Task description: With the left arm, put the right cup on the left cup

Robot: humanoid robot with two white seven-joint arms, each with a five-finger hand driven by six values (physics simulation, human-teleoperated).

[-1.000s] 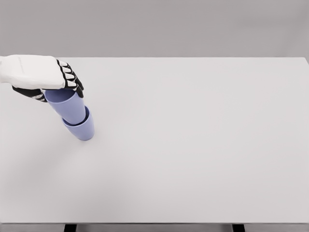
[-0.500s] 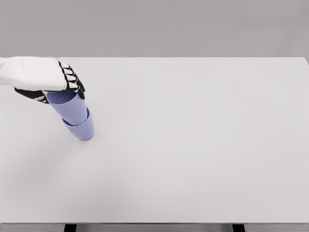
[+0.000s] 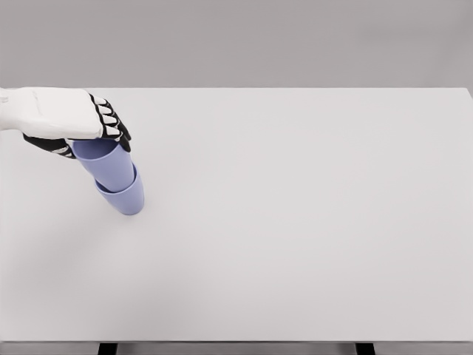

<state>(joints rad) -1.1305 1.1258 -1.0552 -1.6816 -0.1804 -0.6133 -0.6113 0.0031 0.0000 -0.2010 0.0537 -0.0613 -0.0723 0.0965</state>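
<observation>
The left arm is cut off at the left edge, so only the white left hand (image 3: pixel 63 118) shows. It covers the top of the upper cup (image 3: pixel 106 163), so only the near part of the rim shows. The right arm cannot be seen. The black fingers (image 3: pixel 112 124) are curled around the top of this purple cup and hold it tight. The upper cup sits inside the lower cup (image 3: pixel 127 196), which is purple too. Both lean a little. The lower cup stands on the big white table (image 3: pixel 310 222), on its left side, closer to the far edge. Behind the table is a plain gray wall (image 3: pixel 259 41). Two dark table legs (image 3: pixel 108 348) peek out at the near edge.
</observation>
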